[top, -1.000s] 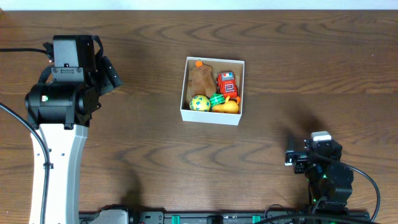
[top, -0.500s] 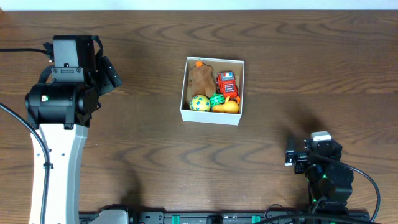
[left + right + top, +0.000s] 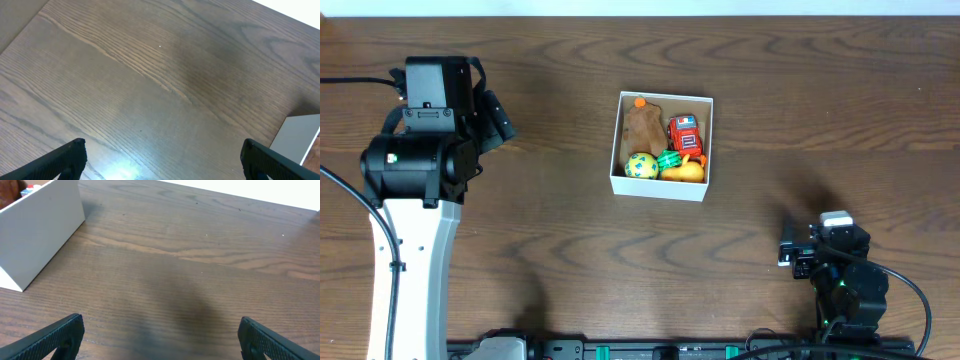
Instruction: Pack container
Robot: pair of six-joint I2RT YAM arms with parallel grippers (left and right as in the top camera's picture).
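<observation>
The container [image 3: 658,187] stands near the middle of the table [image 3: 820,90], a little toward the far edge, between the two arms and well apart from both. It is an open square box of thin white card. It looks light and not very stiff. I think the walls will bend inward under a hard squeeze, and the box will slide easily on the smooth wood if it is pushed.

Inside lie a brown soft toy [image 3: 643,128], a red car [image 3: 684,132], a yellow ball [image 3: 641,166], an orange figure [image 3: 684,171] and a small green piece [image 3: 667,158] among them. They cover most of the floor of the box. They add little weight, I judge, but they can shift or spill if the box is tipped.

For moving it, the safest hold is probably one wall pinched close to a corner, where card is stiffest, or a gentle push low on a side. From above I cannot tell if the box has flaps to close.

The left gripper [image 3: 165,157] has its fingers spread wide and carries nothing; only a corner of the box shows at the edge of its view. The right gripper [image 3: 160,335] is also spread wide and empty, with a white wall of the box ahead to one side.

I see nothing else lying on the wood around the box, so there is free room on every side. The far table edge is the nearest limit.
</observation>
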